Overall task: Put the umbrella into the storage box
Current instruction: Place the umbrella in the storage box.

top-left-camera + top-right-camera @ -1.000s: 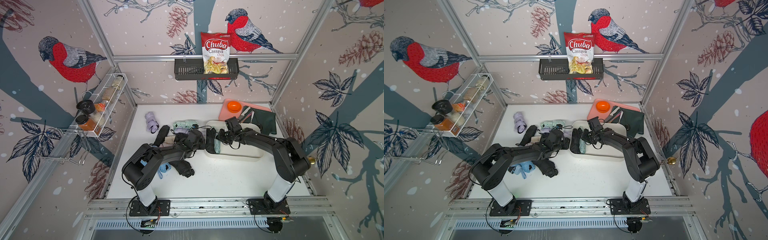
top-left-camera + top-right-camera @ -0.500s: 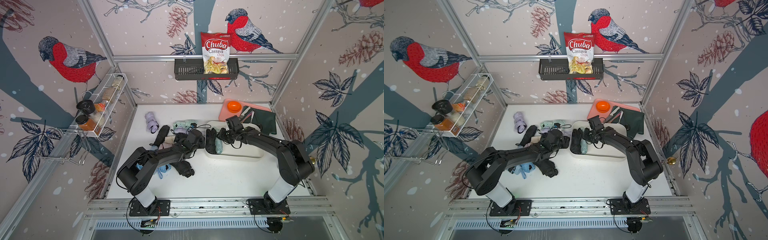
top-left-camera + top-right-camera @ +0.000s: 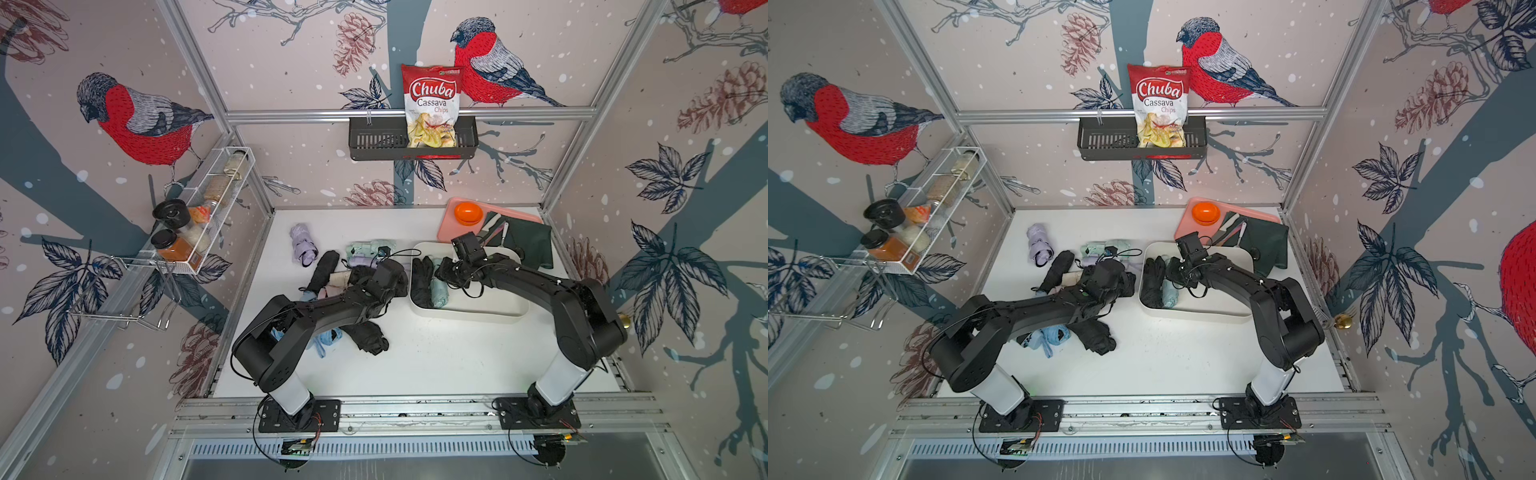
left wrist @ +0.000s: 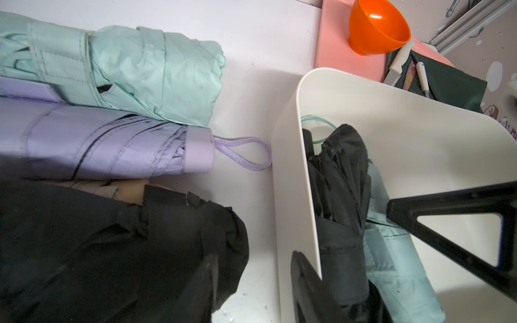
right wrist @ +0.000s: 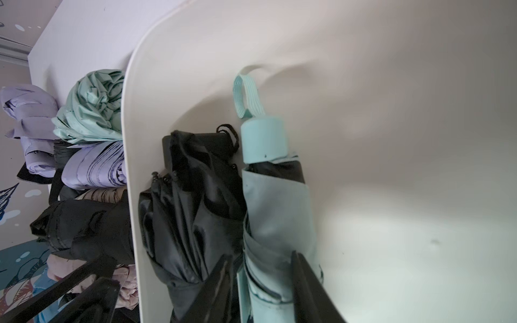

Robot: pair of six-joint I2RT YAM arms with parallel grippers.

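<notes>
The cream-white storage box stands right of centre. At its left end lie a black umbrella and a light blue umbrella, side by side. My right gripper reaches into the box, its fingers pressed on both sides of the light blue umbrella. My left gripper is open at the box's left wall, with one finger against a black umbrella outside the box.
More folded umbrellas lie left of the box: mint, lilac, another lilac, black, blue. A pink tray with an orange bowl and a dark green cloth sits behind the box.
The left arm's elbow has drifted slightly outward and toward the front. The right gripper stays at the light blue umbrella in the box. The light blue umbrella has shifted slightly to the right.
</notes>
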